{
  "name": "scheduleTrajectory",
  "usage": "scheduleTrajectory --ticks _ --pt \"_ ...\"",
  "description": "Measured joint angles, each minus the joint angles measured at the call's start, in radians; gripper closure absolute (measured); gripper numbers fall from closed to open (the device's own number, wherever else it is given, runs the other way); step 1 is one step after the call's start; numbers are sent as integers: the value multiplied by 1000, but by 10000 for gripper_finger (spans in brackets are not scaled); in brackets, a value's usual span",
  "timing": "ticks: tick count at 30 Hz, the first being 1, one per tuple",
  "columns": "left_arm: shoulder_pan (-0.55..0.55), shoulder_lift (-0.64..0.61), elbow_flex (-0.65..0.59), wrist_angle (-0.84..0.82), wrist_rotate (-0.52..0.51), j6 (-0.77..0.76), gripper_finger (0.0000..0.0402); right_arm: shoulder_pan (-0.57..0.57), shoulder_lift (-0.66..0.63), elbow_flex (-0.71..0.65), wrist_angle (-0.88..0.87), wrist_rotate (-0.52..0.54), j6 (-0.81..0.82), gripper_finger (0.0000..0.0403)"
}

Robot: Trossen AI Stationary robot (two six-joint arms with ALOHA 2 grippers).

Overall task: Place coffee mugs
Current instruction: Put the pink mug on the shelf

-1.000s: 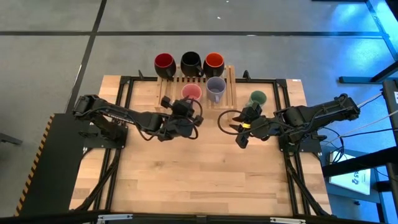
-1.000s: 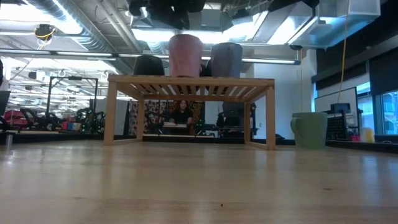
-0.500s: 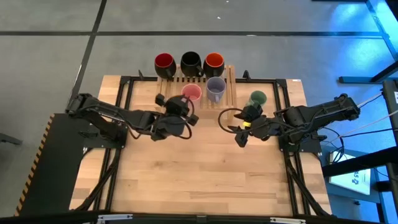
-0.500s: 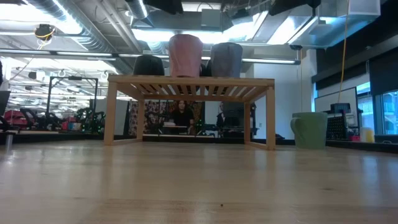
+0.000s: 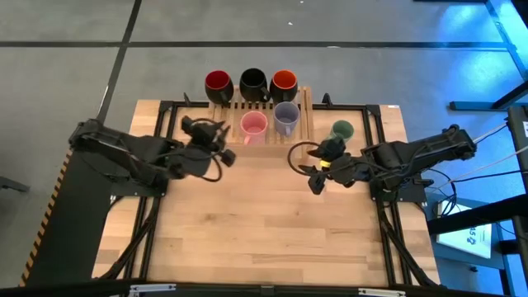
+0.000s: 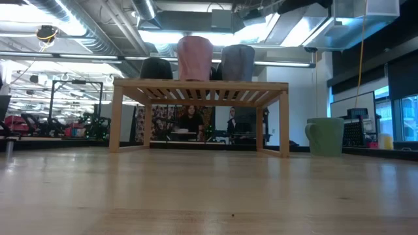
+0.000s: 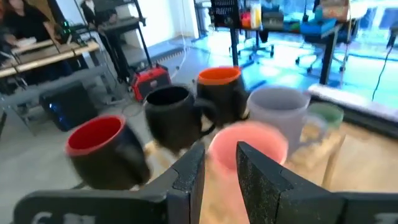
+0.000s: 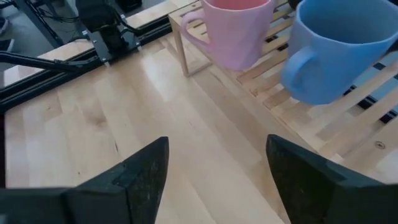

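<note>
Five mugs already sit on the wooden rack (image 5: 256, 111) at the far edge of the table (image 5: 264, 239): the dark red mug (image 5: 218, 83), black mug (image 5: 252, 82) and orange mug (image 5: 283, 82) in the back row, the pink mug (image 5: 252, 124) and lavender mug (image 5: 286, 116) in front of them. The pale green mug (image 5: 341, 130) alone stands on the bare table just right of the rack, so the step in hand looks like fetching this last one. The right gripper (image 5: 314, 169) hovers near the rack's right front corner with its fingers spread wide and nothing between them; the green mug is close behind it. Its next move probably calls for turning toward that mug, closing on the rim or handle, and lifting it to a free slot beside the lavender one. The left gripper (image 5: 216, 147) hangs off the rack's left front corner, fingers nearly together and empty, facing the mugs in its wrist view. From table height the back row is mostly hidden behind the pink and lavender mugs, only a dark shape shows, and neither gripper appears there. The green mug's handle is hard to make out from above.
</note>
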State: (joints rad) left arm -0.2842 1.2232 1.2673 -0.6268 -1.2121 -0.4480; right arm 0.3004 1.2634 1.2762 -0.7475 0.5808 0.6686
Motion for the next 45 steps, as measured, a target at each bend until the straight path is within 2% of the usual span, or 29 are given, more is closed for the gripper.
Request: scheduleTrajectory --ticks 4,9,13,20,26,30,40,45 --pt "-54 -70 -23 -222 30 -158 317 0 27 0 1 -9 -15 150" --pt "-129 -142 -85 -328 83 -253 317 0 43 0 76 -3 -22 150" --pt "-175 -208 -136 -333 127 -252 317 -12 55 1 172 2 -72 150" --pt "-190 -282 -249 -322 210 -250 317 -74 137 0 320 -104 -110 150" --pt "-190 -298 -358 -303 202 -260 317 -123 254 0 513 -156 -126 150" --pt "-193 -305 -419 -270 207 -323 317 -136 321 2 631 -200 -128 150" --pt "-189 -303 -455 -243 175 -330 317 -206 444 84 610 -246 -257 150" --pt "-189 -302 -455 -243 148 -328 317 -242 454 84 596 -252 -303 150"
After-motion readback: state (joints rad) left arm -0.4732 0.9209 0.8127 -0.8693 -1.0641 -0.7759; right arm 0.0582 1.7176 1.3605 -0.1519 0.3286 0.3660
